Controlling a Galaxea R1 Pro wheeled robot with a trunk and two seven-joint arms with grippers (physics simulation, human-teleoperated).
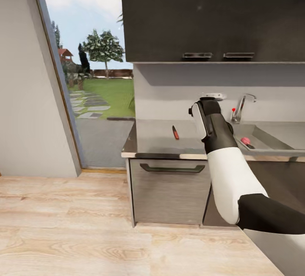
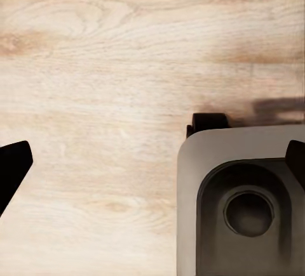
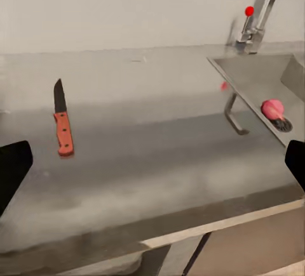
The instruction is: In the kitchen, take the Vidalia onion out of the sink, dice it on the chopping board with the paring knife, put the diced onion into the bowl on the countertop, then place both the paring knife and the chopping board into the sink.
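Observation:
The paring knife [image 1: 175,132] [image 3: 62,127], red-handled with a dark blade, lies flat on the grey countertop [image 1: 154,140] [image 3: 152,162]. To its right, the pinkish Vidalia onion [image 1: 245,141] [image 3: 273,108] rests in the steel sink [image 1: 271,141] [image 3: 251,76] beside the drain. The tap [image 1: 239,109] with its red knob [image 3: 249,11] stands behind the basin. My right arm [image 1: 216,134] is raised in front of the counter between knife and sink. Its gripper [image 3: 152,165] is open, empty and short of the counter's front edge. My left gripper [image 2: 152,162] hangs open over the wood floor. The chopping board and the bowl are out of view.
Dark upper cabinets [image 1: 212,13] hang above the counter. A steel drawer front with a dark handle [image 1: 172,168] sits below it. A tall glass door [image 1: 99,98] opens to a garden on the left. My own base [image 2: 241,206] is below the left gripper.

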